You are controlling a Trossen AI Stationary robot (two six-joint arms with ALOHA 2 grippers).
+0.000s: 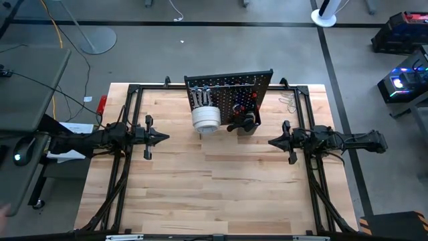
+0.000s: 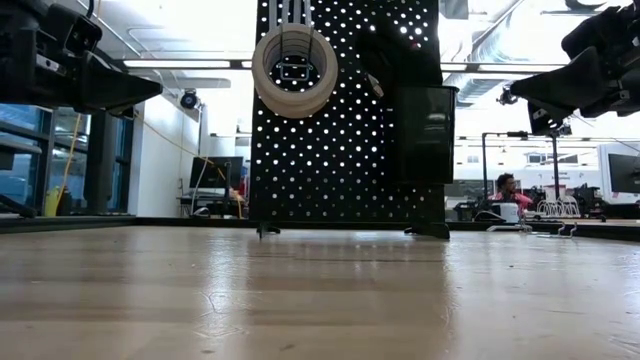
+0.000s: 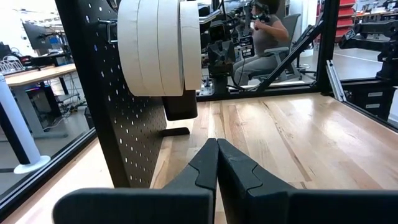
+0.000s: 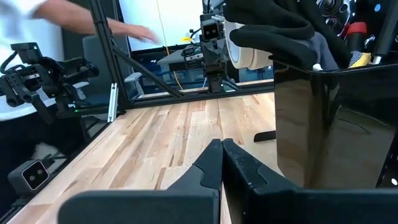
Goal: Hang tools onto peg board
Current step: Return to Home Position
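The black peg board [image 1: 231,94] stands upright at the table's far middle, also in the low view [image 2: 345,150]. White tape rolls [image 1: 206,118] hang from a hook on its front; they also show in the low view [image 2: 294,70] and the left wrist view [image 3: 160,46]. A black bin [image 1: 246,125] hangs on the board with a black glove-like bundle [image 4: 273,28] in it. Metal wrenches [image 1: 244,102] hang higher on the board. My left gripper [image 1: 167,138] is shut and empty at the table's left. My right gripper [image 1: 270,141] is shut and empty at the right.
Bare wooden table [image 1: 221,187] lies between and in front of the arms. A black frame [image 1: 127,161] runs along the table's sides. A person sits in the room beyond [image 3: 264,37], and a person's arm [image 4: 134,31] shows past the table's left side.
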